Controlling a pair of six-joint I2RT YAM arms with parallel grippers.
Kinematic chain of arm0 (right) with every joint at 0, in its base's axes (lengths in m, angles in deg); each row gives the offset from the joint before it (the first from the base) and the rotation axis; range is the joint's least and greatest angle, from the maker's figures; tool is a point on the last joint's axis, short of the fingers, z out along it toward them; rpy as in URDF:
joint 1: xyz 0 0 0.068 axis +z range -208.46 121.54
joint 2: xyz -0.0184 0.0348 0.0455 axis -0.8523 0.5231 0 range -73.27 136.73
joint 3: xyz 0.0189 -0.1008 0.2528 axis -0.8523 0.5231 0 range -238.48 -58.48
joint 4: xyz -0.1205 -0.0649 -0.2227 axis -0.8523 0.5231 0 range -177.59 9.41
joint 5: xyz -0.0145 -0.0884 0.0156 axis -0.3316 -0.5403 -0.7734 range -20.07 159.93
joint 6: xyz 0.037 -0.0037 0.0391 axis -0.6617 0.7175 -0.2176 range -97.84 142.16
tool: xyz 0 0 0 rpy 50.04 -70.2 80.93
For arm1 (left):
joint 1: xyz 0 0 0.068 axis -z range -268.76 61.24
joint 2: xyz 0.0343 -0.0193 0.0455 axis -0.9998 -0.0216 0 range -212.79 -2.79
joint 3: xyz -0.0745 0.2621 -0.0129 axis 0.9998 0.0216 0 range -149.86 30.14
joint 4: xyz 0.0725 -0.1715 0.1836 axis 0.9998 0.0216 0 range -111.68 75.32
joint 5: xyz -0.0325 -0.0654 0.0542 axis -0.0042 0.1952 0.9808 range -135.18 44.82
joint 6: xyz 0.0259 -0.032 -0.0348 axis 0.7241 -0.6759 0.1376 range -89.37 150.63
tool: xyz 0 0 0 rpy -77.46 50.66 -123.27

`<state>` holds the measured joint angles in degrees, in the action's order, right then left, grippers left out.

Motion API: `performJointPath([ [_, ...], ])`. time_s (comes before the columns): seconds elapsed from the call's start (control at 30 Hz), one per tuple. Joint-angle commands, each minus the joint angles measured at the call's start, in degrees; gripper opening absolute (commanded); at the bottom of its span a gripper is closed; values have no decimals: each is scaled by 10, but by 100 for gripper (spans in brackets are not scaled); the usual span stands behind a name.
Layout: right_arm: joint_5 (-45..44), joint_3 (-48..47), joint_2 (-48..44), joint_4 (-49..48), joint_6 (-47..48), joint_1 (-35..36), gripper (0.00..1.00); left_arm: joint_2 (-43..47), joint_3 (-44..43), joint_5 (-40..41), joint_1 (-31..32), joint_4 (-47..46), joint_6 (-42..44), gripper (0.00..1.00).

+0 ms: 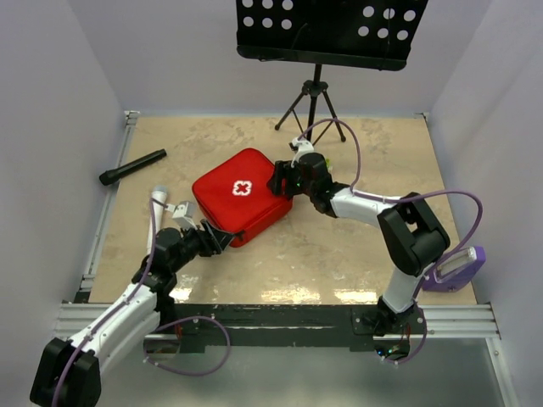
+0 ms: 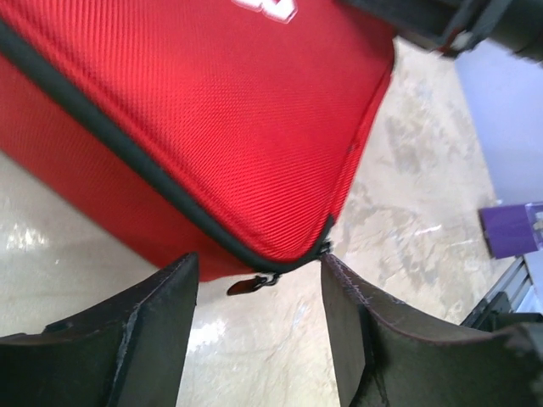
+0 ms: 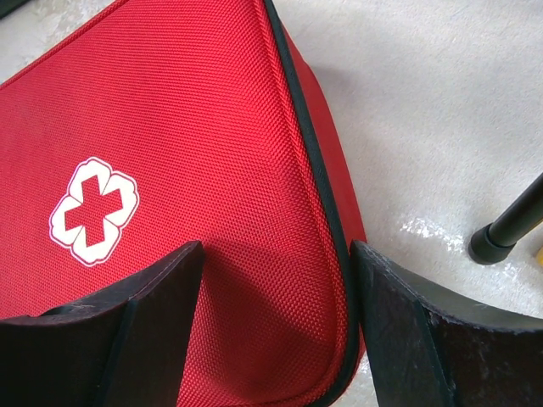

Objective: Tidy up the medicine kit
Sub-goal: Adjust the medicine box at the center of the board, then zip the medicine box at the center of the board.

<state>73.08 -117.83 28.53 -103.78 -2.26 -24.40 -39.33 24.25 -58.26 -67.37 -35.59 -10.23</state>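
Medicine kit (image 1: 240, 197) looks zipped, pull tab (image 2: 249, 284) sitting inside the open, empty left claw (image 2: 257, 292), right claw (image 3: 278, 263) open astride a corner, nearly done imo.

Fixed camera high at the near edge, looking down on the beige marbled tabletop (image 1: 339, 254), both wrist cameras close on neighbouring corners of the rounded-square red fabric zip case (image 2: 212, 110), shared by all views.

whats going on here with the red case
Two robot arms are working on a closed red medicine kit lying on the table. The left arm has its jaws open on either side of the zip pull at the kit's near corner, not gripping it. The right arm holds its jaws open over a corner on the right side.
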Motion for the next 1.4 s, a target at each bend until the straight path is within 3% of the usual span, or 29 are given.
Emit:
performJointPath([
  [0.0, 42, 17, -26, 8, -9, 12, 72, -22, -20, -12, 1, -16, 18, 62],
  [0.33, 49, 16, -31, 10, -5, 12, 72, 19, 2, 15, 14, 16, 8, 57],
  [0.57, 50, 16, -38, 14, -4, 12, 71, 7, -4, 13, 14, 13, 10, 47],
  [0.93, 53, 9, -34, 14, -4, 12, 71, 31, 6, 25, 14, 71, -21, 45],
  [1.2, 56, 12, -35, 12, -4, 12, 71, 12, 1, 34, 14, 76, -28, 34],
  [1.37, 59, 18, -37, 10, -4, 12, 70, 9, 1, 37, 14, 69, -25, 22],
])
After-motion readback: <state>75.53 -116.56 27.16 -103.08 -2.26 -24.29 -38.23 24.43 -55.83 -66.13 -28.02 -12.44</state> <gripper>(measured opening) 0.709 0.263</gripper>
